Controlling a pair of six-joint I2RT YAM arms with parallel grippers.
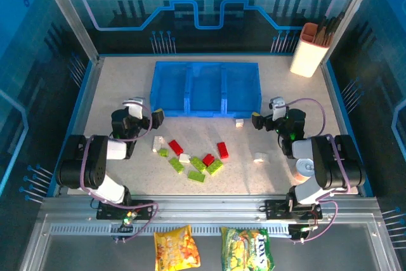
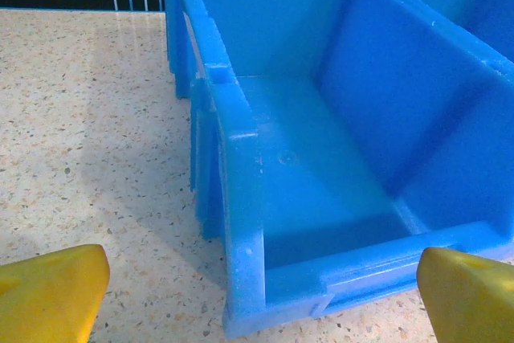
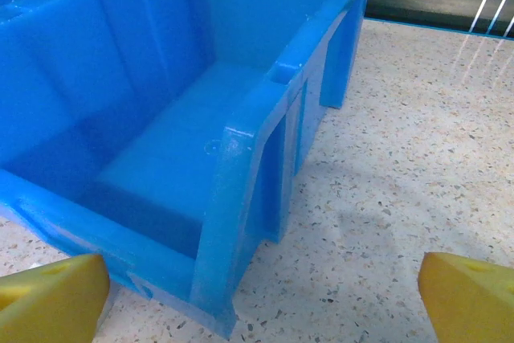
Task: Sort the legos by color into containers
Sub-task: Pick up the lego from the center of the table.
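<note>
Jaws wide apart, the left gripper (image 1: pixel 155 117) and right gripper (image 1: pixel 257 120) are hovering by the tray (image 1: pixel 206 113), while the legos (image 1: pixel 198 163), likely light, hard and slippery, are lying scattered before it, needing a pinch across flat sides.

The top camera looked steeply down from above and behind the arm bases (image 1: pixel 111 206), on the near side of the blue tray (image 1: pixel 206 87), taking in the whole worktop (image 1: pixel 120 87) around it. The left wrist camera rode behind the left tool (image 2: pixel 257 303), low and very close to the tray's near left corner, facing into its left compartment. The right wrist camera, behind the right tool (image 3: pixel 261 299), mirrored this at the tray's near right corner. All three views shared the tray; both wrist views probably caught slivers of its middle compartment.
</note>
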